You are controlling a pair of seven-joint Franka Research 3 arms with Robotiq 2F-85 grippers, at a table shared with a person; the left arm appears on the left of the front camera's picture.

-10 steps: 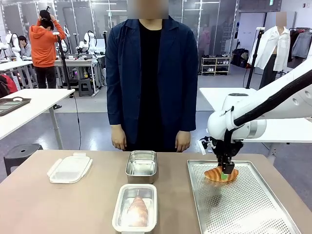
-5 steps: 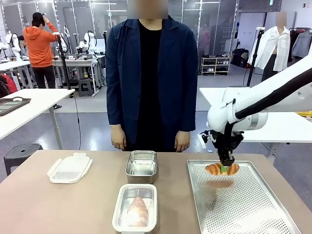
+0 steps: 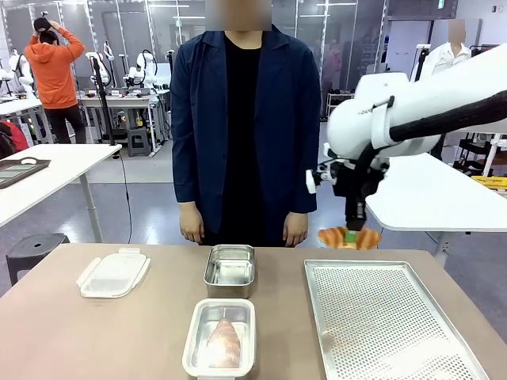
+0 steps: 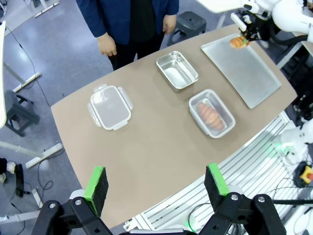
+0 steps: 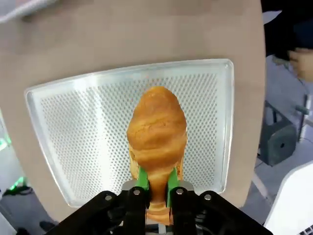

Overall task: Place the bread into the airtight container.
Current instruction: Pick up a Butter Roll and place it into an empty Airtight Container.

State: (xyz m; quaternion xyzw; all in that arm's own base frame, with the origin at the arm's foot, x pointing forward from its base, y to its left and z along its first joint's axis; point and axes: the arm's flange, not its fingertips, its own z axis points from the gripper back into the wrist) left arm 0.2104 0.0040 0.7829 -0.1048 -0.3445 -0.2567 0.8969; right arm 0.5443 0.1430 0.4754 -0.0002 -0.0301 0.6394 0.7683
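Bread (image 5: 156,128) — lower end behind fingers (image 5: 142,180)

Bright, even light falls from overhead; ceiling strip lamps (image 3: 168,6) glow in the front view's background. Shadows on the tan counter (image 3: 142,332) are faint and soft-edged. The open rectangular steel tin (image 3: 230,265) carries a pale sheen on its floor, and the perforated silver tray (image 5: 88,112) shines whitish in the right wrist view. The golden-brown bread roll (image 3: 348,237) looks slightly smeared in the front view, yet crisp in the right wrist view. Both wrist views bow straight edges outward. The left pincer (image 4: 155,171) sits dark at the frame's foot.
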